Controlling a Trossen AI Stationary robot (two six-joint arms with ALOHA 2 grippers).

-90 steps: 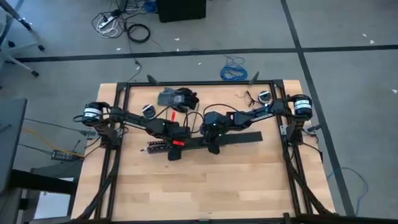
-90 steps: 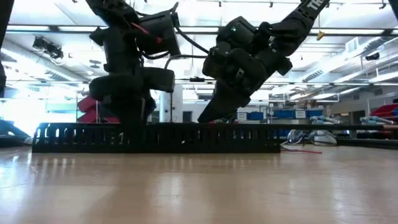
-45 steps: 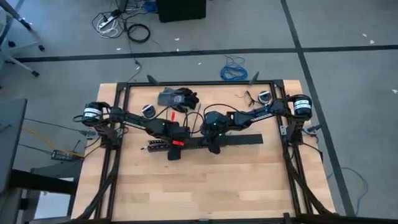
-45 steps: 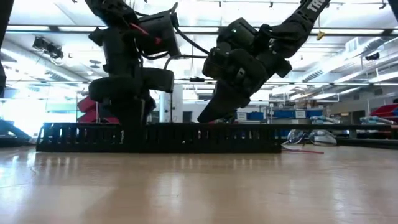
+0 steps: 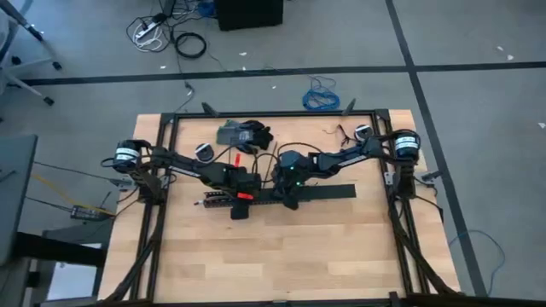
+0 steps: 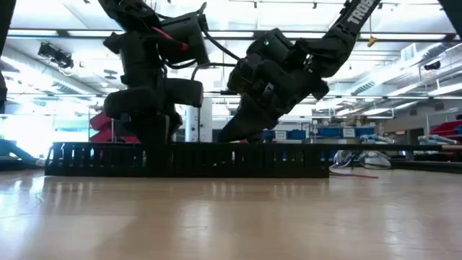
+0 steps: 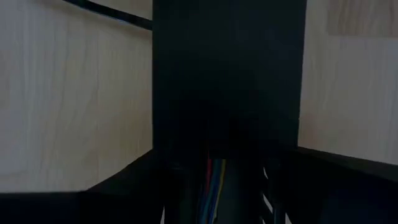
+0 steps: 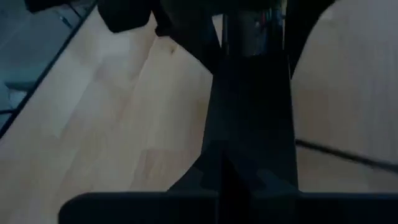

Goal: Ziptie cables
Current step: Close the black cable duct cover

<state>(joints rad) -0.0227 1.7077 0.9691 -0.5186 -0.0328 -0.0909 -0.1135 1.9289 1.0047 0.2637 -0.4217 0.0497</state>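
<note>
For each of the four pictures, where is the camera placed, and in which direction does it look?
High view: above the table, looking straight down; both arms, left hand, right hand on the black slotted strip.
Low view: at table-top height, looking level; both arms descend onto the strip.
Left wrist view: close over the strip, coloured cables inside.
Right wrist view: along the strip.
All four share the strip.

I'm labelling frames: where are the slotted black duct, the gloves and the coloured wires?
slotted black duct (image 6: 238,160): low view, its side wall.
gloves (image 5: 246,134): high view, middle of the pile.
coloured wires (image 7: 214,180): left wrist view, visible strands.
</note>
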